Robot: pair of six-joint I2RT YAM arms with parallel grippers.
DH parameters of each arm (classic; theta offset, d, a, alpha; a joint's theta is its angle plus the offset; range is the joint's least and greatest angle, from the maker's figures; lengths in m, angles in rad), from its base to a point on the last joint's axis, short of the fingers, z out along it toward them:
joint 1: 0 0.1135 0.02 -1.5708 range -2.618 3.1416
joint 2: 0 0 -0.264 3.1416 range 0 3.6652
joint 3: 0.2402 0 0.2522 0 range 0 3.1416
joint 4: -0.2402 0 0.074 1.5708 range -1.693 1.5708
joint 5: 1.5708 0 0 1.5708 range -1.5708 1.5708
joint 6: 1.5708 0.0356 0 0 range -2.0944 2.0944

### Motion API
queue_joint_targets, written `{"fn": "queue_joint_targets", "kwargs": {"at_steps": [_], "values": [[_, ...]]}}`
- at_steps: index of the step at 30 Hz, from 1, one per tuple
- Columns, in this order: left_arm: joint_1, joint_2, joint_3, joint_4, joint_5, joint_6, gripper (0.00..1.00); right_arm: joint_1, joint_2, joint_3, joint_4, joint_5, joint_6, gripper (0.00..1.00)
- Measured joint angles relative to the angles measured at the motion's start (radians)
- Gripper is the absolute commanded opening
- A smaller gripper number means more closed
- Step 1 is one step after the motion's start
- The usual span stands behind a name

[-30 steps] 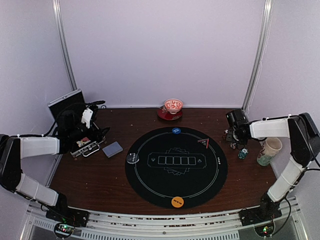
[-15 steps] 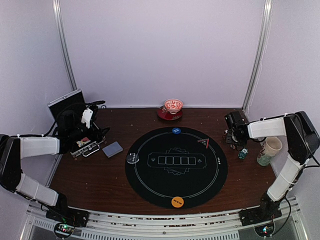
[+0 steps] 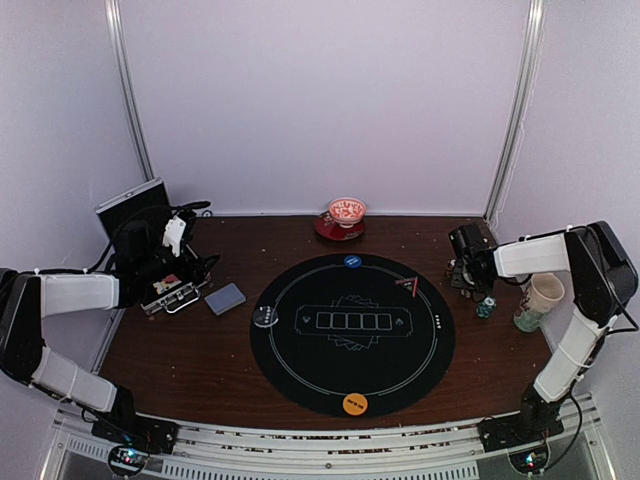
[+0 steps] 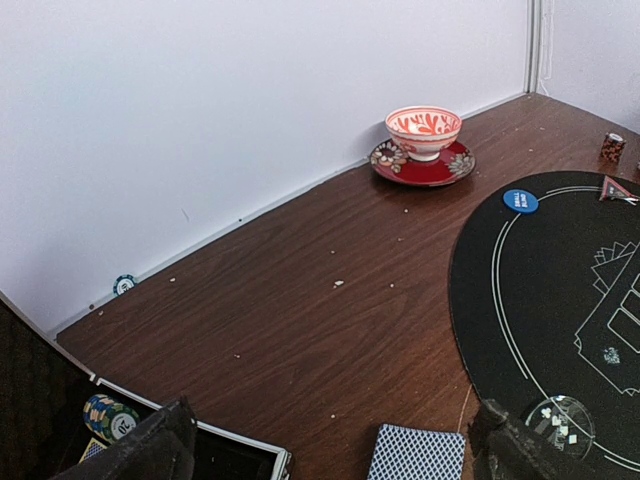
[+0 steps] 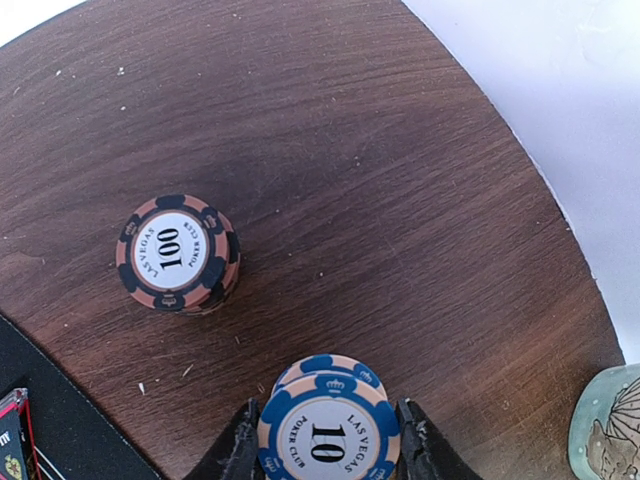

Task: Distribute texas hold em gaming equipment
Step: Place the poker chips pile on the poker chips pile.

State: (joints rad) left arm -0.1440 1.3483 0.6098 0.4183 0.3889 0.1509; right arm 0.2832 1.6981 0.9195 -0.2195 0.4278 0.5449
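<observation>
Chip pickup seems in hand: the right end effector (image 5: 328,447) grasps the blue chips (image 5: 326,400) on the surface (image 5: 350,150), with the 100 stack (image 5: 177,252) ahead-left, apart. The left end effector (image 4: 330,455) hangs released, cards (image 4: 418,457) just ahead. Next, likely: lift the chips clear and carry them to the mat (image 3: 300,370).

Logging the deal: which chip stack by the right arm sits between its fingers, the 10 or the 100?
The blue-edged 10 stack, flanked closely by both fingers. The black-edged 100 stack stands apart, with nothing touching it.
</observation>
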Motion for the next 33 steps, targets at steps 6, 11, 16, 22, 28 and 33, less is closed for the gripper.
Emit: {"fn": "queue_joint_targets", "kwargs": {"at_steps": [6,11,16,22,28,33], "values": [[0.0,0.0,0.0,0.0,0.0,0.0,0.98,0.0,0.001,0.0,0.0,0.0,0.0,0.34],[0.0,0.0,0.0,0.0,0.0,0.0,0.98,-0.001,0.009,0.009,0.0,0.0,0.0,0.39],[0.0,0.0,0.0,0.0,0.0,0.0,0.98,-0.002,0.011,0.011,-0.001,0.001,0.0,0.42],[0.0,0.0,0.0,0.0,0.0,0.0,0.98,-0.002,0.011,0.011,-0.002,0.005,0.0,0.46],[0.0,0.0,0.0,0.0,0.0,0.0,0.98,-0.002,0.011,0.011,-0.002,0.017,0.001,0.49],[0.0,0.0,0.0,0.0,0.0,0.0,0.98,-0.002,0.011,0.011,-0.002,0.019,0.001,0.49]]}}
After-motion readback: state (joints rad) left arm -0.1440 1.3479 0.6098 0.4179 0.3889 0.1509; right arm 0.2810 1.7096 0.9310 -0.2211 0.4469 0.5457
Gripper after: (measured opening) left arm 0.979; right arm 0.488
